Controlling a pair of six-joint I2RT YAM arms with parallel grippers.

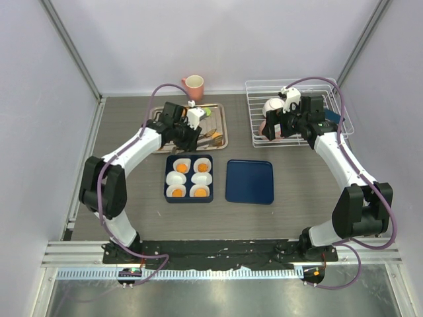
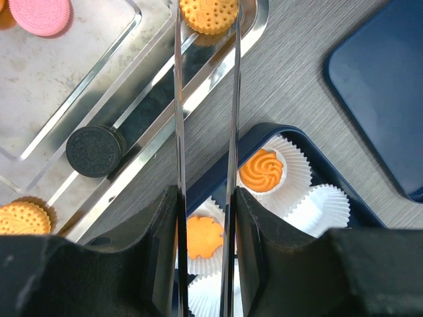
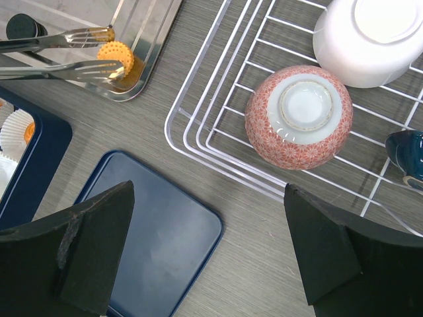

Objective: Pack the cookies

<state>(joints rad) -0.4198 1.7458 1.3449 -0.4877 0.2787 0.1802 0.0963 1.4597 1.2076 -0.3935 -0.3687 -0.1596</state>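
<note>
**Grip.** The left gripper (image 2: 206,198) is found closed narrowly on a pair of long polished steel tongs (image 2: 178,99). Their tips pinch a round ridged orange cookie (image 2: 209,14) at the rim of the shallow metal tray (image 2: 258,23). The right gripper (image 3: 208,244) is held wide with nothing in it, beside the white wire rack (image 1: 264,82).

**Stock.** A pink cookie (image 2: 39,13) and a black cookie (image 2: 94,150) are seen on the tray.

**Recommendation.**
- The squeeze is to be held even.
- The cookie is to be lifted clear of the rim and carried level.
- It is to be released low over the empty white pleated paper cup (image 2: 327,205) in the dark blue rectangular box (image 1: 188,200).

Slippage from the thin tips is judged the main risk.
</note>
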